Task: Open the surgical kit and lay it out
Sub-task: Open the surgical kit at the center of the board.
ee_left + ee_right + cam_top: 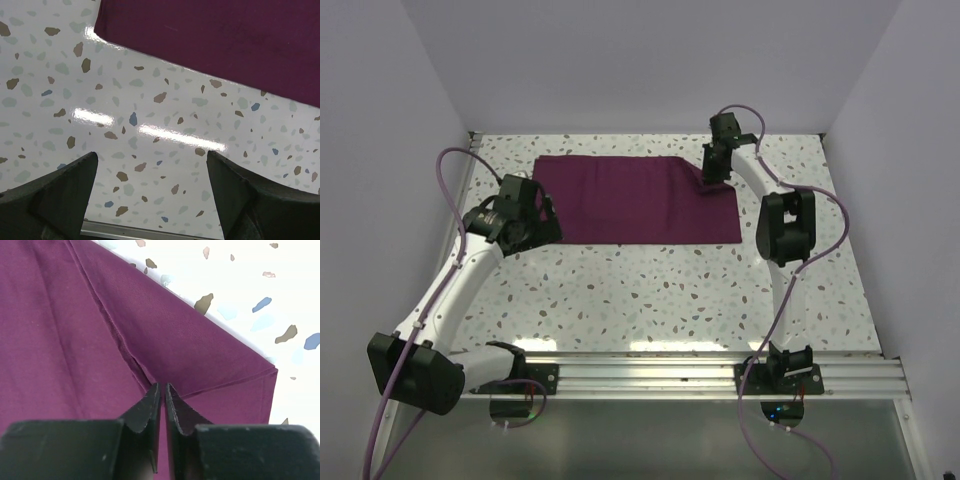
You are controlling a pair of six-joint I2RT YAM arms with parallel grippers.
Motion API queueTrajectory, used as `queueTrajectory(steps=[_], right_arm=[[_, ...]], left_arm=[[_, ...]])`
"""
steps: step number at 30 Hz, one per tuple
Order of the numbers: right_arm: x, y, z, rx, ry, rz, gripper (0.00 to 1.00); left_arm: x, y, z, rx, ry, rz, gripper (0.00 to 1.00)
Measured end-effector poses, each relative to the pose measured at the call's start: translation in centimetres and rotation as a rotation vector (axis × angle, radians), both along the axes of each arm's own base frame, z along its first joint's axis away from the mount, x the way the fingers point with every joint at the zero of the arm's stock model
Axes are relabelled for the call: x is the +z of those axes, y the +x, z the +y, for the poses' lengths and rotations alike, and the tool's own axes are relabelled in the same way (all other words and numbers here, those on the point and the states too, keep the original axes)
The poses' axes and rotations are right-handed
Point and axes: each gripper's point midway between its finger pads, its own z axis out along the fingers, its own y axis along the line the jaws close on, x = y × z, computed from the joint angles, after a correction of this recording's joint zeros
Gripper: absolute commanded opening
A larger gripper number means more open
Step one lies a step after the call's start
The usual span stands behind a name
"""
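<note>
The right gripper (161,387) pinched its jaws almost shut on a folded flap edge of the cloth wrap (60,340), which lay flat toward the far side of the table (650,290), likely to peel it open, while the left gripper (152,175) hung wide open beside the wrap's left end.

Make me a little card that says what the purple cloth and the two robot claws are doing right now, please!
cloth wrap: dark purple, folded, lying flat on the speckled table
right gripper: at the cloth's right end, jaws closed on the edge of a fold
left gripper: wide open, holding nothing, over bare table just off the cloth's edge
job so far: cloth not yet unfolded
</note>
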Motion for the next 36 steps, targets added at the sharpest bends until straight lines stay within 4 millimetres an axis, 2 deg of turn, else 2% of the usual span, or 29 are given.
queueTrajectory(steps=[1,2,4,5,6,14,21,24,31,36], right_arm=[[0.0,0.0,0.0,0.001,0.000,-0.002,0.19],[0.0,0.0,0.0,0.003,0.000,-0.002,0.50],[0.2,0.1,0.1,0.018,-0.006,-0.010,0.64],[0.3,0.0,0.2,0.026,-0.010,-0.012,0.75],[0.5,-0.1,0.3,0.036,-0.015,-0.017,0.78],[3.7,-0.9,2.7,0.147,-0.051,-0.081,0.79],[3.5,-1.4,3.4,0.171,-0.105,-0.079,0.77],[3.0,-1.1,2.7,0.157,-0.137,-0.075,0.75],[-0.3,-0.3,1.7,0.136,-0.204,-0.025,0.67],[-1.6,-0.4,1.3,0.131,-0.229,0.005,0.53]], left_arm=[[0.0,0.0,0.0,0.000,0.001,0.000,0.94],[0.0,0.0,0.0,0.000,0.001,0.001,0.94],[0.0,0.0,0.0,0.000,0.001,0.001,0.94],[-0.1,0.0,0.0,0.000,0.001,0.002,0.94],[-0.1,0.0,0.0,0.000,0.001,0.002,0.94],[0.0,0.2,-0.1,0.001,-0.004,-0.004,0.93],[-0.3,0.1,-0.1,0.001,-0.006,-0.001,0.93],[-0.1,-0.1,-0.1,0.001,-0.008,-0.010,0.93],[-0.1,-1.0,0.2,0.001,-0.010,-0.019,0.94],[-0.1,-1.1,0.3,0.003,-0.007,-0.015,0.94]])
